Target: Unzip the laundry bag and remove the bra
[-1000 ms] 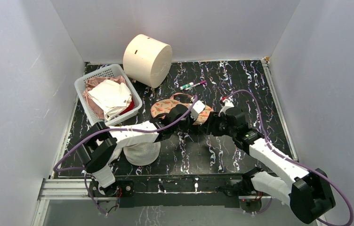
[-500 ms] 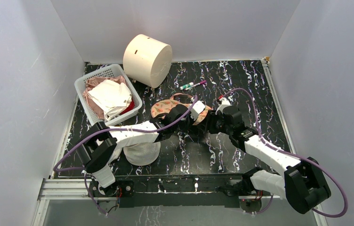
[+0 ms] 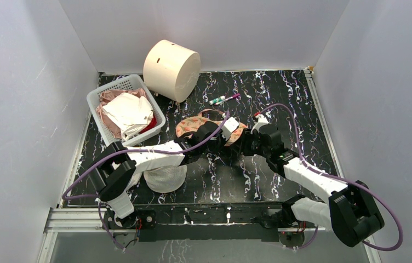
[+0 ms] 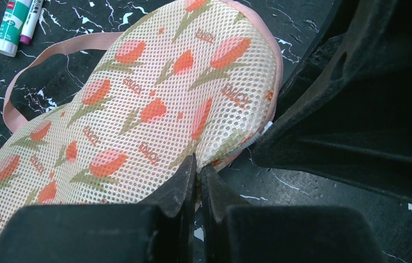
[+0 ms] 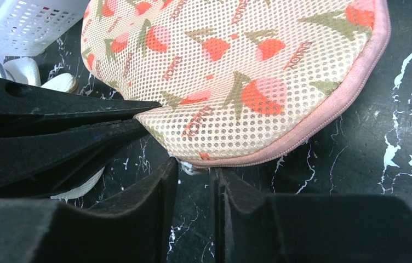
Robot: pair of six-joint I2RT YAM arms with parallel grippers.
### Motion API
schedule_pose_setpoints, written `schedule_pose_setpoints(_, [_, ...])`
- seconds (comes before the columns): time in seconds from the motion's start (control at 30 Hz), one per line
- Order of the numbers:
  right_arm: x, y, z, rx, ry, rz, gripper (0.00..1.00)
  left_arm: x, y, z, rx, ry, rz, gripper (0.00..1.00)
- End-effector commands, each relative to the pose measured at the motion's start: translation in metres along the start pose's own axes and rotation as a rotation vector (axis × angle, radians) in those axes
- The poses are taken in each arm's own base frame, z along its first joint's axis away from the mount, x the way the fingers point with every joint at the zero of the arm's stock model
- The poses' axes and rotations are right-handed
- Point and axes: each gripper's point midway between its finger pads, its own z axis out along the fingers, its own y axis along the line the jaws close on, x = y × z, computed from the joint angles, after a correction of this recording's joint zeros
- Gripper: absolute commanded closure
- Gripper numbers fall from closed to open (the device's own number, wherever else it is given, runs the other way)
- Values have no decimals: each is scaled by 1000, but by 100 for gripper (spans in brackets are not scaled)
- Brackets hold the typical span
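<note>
Bright even overhead light, soft shadows, sharp focus, no glare

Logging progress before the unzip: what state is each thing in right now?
Laundry bag: zip looks closed.
Left gripper: shut on the bag's edge.
Right gripper: slightly open at the bag's edge.
Basket: filled with clothes.
Round box: tipped on its side.

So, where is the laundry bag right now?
Top view: the laundry bag lies mid-table, right of the white basket, near the markers, with left pincer and right pincer at its near edge.
</note>
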Motion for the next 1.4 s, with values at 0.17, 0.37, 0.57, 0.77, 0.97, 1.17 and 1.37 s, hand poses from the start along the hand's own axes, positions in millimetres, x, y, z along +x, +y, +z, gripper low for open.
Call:
schedule_pose_setpoints(0.17, [-22,8,1,-23,-97,15,83,-33,-3,-11,21,-84,-21,100])
schedule_pose_setpoints(0.37, [-25,2,-3,16,-112,19,89,-36,-1,-13,15,-89,-15,100])
schedule_pose_setpoints(0.57, [-25,-7,-7,72,-121,26,96,-36,5,-14,-13,-94,2,100])
schedule_pose_setpoints(0.77, [-26,-28,-14,182,-146,10,100,-37,10,-17,-35,-108,53,100])
schedule_pose_setpoints(0.97, [-30,-61,-23,370,-144,-33,100,-40,23,-23,-90,-125,132,100])
schedule_pose_setpoints(1.17, [-40,-79,-20,383,-121,-46,100,-43,27,-28,-104,-164,181,100])
schedule_pose_setpoints(1.37, [-50,-53,-19,238,-138,-134,100,-37,24,-22,-92,-148,185,100])
